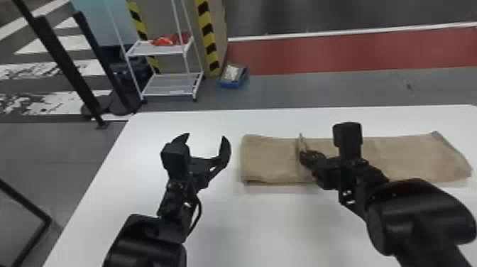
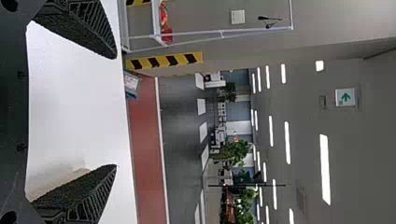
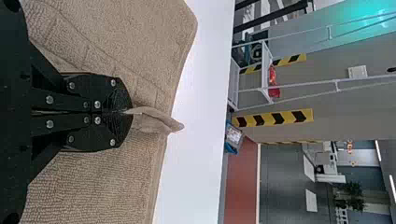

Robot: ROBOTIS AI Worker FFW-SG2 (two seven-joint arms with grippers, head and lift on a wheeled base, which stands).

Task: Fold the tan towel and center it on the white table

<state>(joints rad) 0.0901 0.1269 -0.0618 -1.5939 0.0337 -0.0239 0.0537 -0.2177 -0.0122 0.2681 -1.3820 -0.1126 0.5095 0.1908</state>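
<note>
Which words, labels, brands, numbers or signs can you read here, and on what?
Words, brands, numbers: none readable.
Sign in the room behind: green arrow on white, no legible text.
Pale strip on the rack's lower shelf: too small to read.
Tan towel, white table: no print seen.

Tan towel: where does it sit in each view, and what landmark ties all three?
Head view: tan towel right of centre on the white table.
Left wrist view: no tan towel in sight.
Right wrist view: tan towel either side of the right gripper, a fold pinched.
Shared: red floor strip beyond the table.
</note>
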